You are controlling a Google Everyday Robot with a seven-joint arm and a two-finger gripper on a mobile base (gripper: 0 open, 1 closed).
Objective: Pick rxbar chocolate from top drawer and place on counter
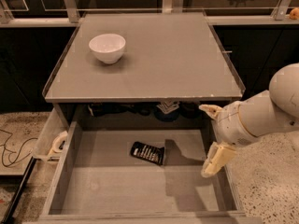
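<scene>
Black-wrapped bar (147, 152) lies flat on the floor of the open grey drawer (117, 190), ungrasped. Claw (216, 158) hangs over the drawer's right wall, apart from the bar; it is fully open. Risk: descending here strikes the wall, or the flat wrapper skids.

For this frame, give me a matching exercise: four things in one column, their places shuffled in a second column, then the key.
1. rxbar chocolate
2. white bowl
3. tape roll
4. hand

A. in the narrow side tray
B. over the right side of the top drawer
C. on the counter
D. flat on the top drawer's floor

Pairs: 1-D, 2-C, 3-A, 4-B
</scene>
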